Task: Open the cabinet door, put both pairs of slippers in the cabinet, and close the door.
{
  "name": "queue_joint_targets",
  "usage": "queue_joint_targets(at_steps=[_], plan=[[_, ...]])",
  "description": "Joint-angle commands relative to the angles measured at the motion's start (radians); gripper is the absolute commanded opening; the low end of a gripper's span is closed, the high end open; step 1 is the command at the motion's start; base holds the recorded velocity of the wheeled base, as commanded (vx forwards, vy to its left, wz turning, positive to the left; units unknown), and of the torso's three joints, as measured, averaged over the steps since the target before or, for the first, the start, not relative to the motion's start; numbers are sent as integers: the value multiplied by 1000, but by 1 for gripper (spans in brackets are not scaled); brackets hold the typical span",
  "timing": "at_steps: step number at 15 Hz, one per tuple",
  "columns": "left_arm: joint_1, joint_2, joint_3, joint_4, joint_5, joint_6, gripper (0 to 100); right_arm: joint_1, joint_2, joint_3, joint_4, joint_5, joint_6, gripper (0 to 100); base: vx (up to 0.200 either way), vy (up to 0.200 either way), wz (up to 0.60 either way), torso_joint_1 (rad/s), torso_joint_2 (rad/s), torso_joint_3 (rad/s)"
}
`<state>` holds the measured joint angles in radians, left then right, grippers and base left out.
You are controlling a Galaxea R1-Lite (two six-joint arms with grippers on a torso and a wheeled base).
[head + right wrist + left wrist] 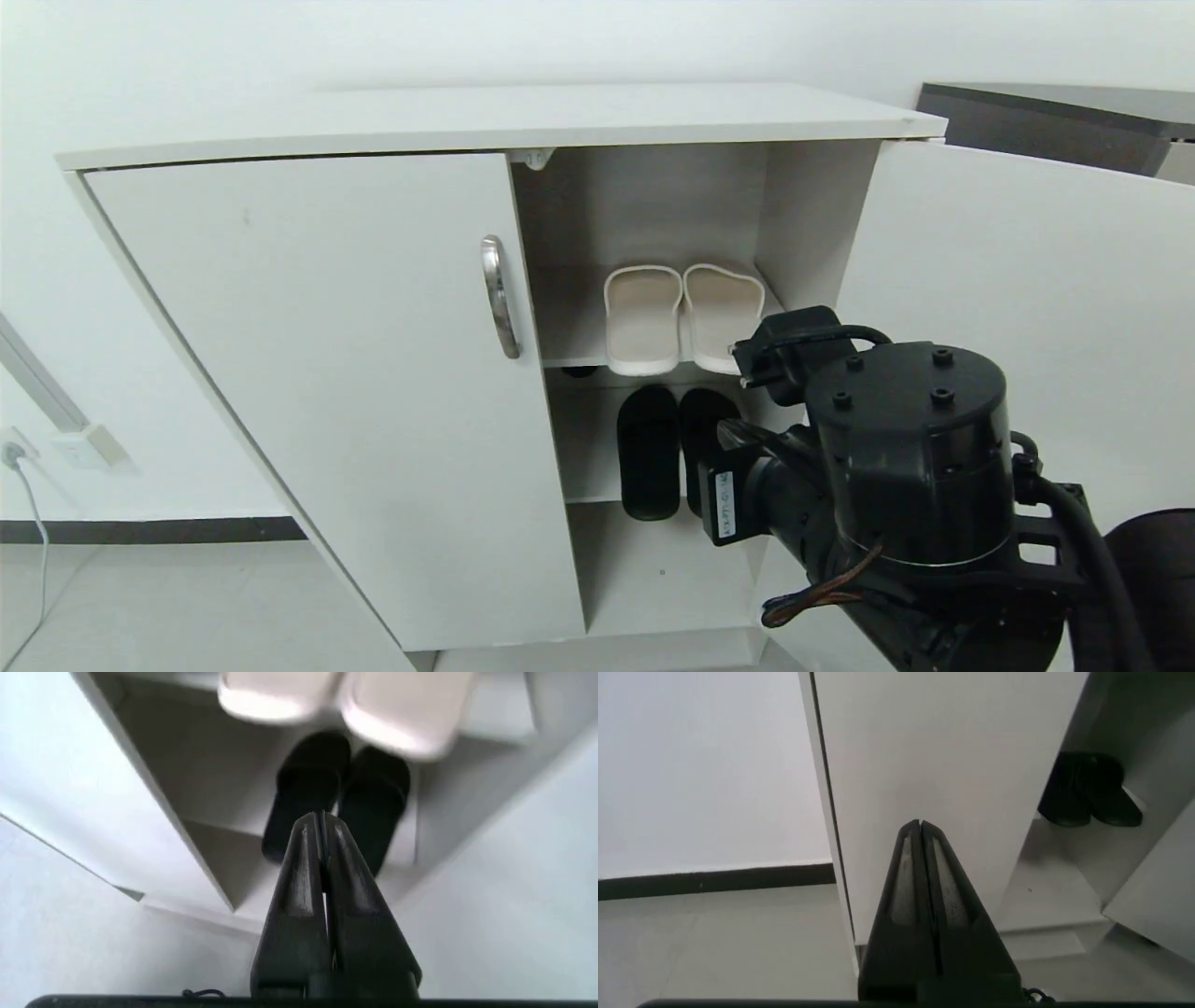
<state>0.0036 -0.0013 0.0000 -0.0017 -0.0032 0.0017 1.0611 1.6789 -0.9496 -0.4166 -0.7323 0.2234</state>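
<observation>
The left gripper [920, 826], fingers pressed together, points at the shut left door [924, 756], low near the floor [719, 943]. The right arm [896, 457] is bent before the cabinet's [504, 117] open half. The right gripper [324, 819], fingers also together, points toward the black slippers [304, 793].

There are two doors: the left has one handle [499, 297], and the right door [1027, 308] is swung open. Two pairs sit inside, with the white slippers [686, 317] on the upper shelf [569, 327] and the black on the next shelf down.

The head view gives the handle, the right wrist view both pairs, and the left wrist view the black pair.

white label [724, 505] on right arm [910, 467], print too small to read; no legible text elsewhere.
</observation>
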Motion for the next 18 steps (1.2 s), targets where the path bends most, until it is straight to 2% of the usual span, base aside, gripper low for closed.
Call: queue_joint_targets(at_steps=[1, 4, 18], plan=[[-1, 1, 0, 2, 0, 0, 0, 0, 2, 3, -4, 8, 1, 0, -200, 0, 0, 7, 2, 2], [-1, 1, 0, 0, 0, 0, 0, 0, 4, 12, -21, 8, -1, 0, -200, 0, 0, 1, 4, 2], [-1, 1, 0, 0, 3, -3, 0, -15, 7, 57, -70, 42, -10, 0, 0, 0, 0, 0, 0, 0]])
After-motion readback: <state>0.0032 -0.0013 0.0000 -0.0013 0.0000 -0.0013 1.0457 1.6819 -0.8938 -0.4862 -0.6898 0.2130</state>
